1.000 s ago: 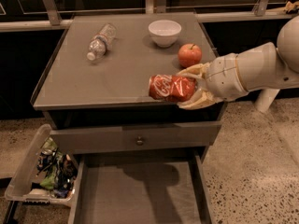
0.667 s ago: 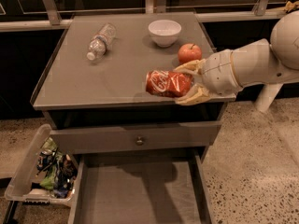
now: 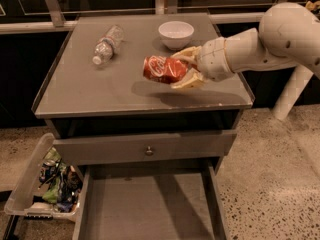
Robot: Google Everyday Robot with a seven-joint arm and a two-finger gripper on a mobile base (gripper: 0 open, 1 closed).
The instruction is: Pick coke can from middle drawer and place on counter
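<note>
The coke can [image 3: 164, 69], red with white lettering and dented, lies on its side in my gripper [image 3: 184, 68]. The gripper is shut on it and holds it a little above the counter [image 3: 85, 86], right of the middle; its shadow falls on the top below. The arm reaches in from the right. The middle drawer [image 3: 145, 209] is pulled open at the bottom of the view, and its grey floor is bare.
A white bowl [image 3: 176, 33] stands at the back of the counter, just behind the gripper. A clear plastic bottle [image 3: 106, 45] lies at the back left. A closed drawer front with a knob [image 3: 148, 150] is above the open drawer. A clear bin of packets [image 3: 47, 184] sits at lower left.
The gripper has carried the can left and further in over the counter. The apple seen behind the gripper earlier is now hidden.
</note>
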